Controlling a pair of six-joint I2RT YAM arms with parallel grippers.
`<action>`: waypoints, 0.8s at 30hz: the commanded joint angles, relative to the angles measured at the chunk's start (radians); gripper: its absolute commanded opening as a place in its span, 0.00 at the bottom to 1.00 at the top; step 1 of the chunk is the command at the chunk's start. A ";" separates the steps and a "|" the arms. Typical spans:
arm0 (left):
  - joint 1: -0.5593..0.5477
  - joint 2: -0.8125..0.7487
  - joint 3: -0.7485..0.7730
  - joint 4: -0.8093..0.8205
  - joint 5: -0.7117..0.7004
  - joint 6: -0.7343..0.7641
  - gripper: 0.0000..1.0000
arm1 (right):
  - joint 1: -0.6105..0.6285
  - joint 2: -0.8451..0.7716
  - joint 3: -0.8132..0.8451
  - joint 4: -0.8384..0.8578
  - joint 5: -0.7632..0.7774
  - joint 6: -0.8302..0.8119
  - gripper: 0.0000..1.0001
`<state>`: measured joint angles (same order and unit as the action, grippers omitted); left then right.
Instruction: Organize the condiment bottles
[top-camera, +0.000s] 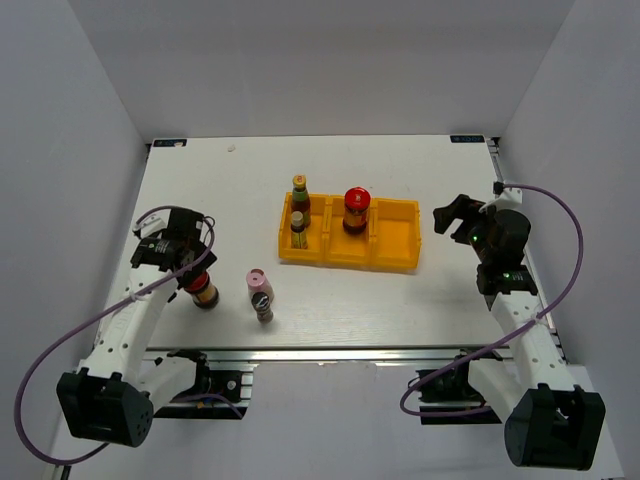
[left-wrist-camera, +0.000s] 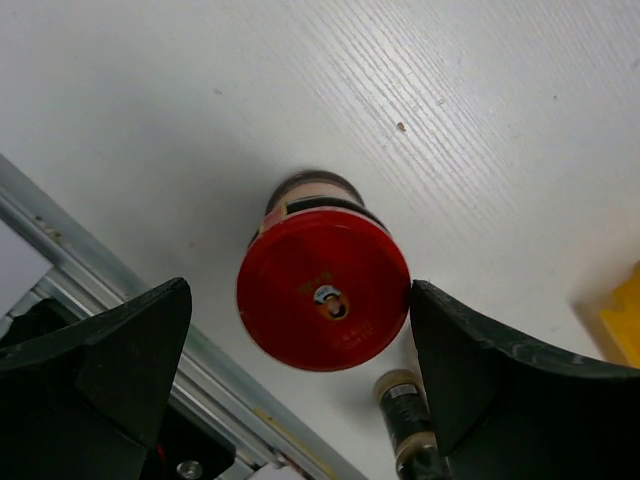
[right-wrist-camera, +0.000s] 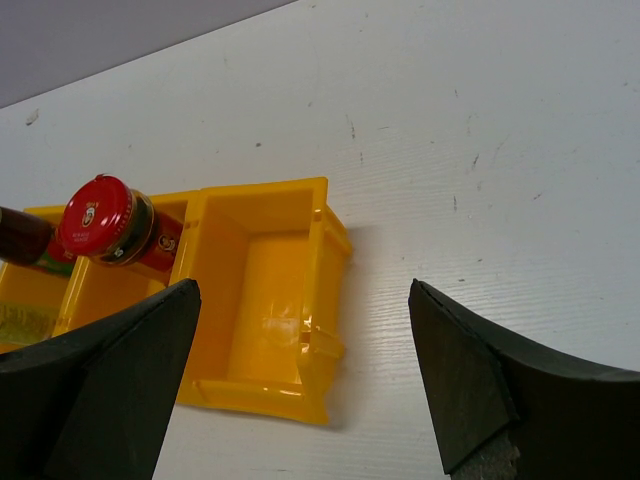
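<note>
Hovering in the overhead view, my left gripper (top-camera: 200, 274) stands spread over the red-capped jar (top-camera: 204, 291) near the desk's (top-camera: 200, 180) near-left corner, with the pink-capped bottle (top-camera: 260, 294) beside it. Some other bottles (top-camera: 356, 208) already stand in the tray (top-camera: 395, 264).

Left wrist: my jaws straddle that jar without gripping it, lined up to grab.

Right wrist: my right gripper (right-wrist-camera: 305, 287) gapes empty beside the tray's vacant end compartment.

tray (top-camera: 396, 238): yellow, three compartments, centre-right on table | table (top-camera: 450, 305): white, wood-grained | rail (top-camera: 350, 355): metal, along near edge
</note>
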<state>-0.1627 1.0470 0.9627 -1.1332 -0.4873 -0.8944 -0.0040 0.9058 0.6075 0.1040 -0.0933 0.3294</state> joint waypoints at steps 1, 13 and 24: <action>0.022 0.030 -0.045 0.075 0.061 0.040 0.98 | 0.002 -0.002 0.031 0.017 -0.011 -0.006 0.89; 0.028 0.008 -0.074 0.110 0.104 0.069 0.74 | 0.002 -0.005 0.024 0.030 -0.023 0.000 0.89; 0.028 -0.008 0.132 0.092 0.161 0.146 0.28 | 0.002 -0.018 0.023 0.030 -0.025 0.003 0.89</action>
<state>-0.1383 1.0824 0.9321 -1.0740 -0.3401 -0.7876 -0.0040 0.9047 0.6075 0.1043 -0.1081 0.3321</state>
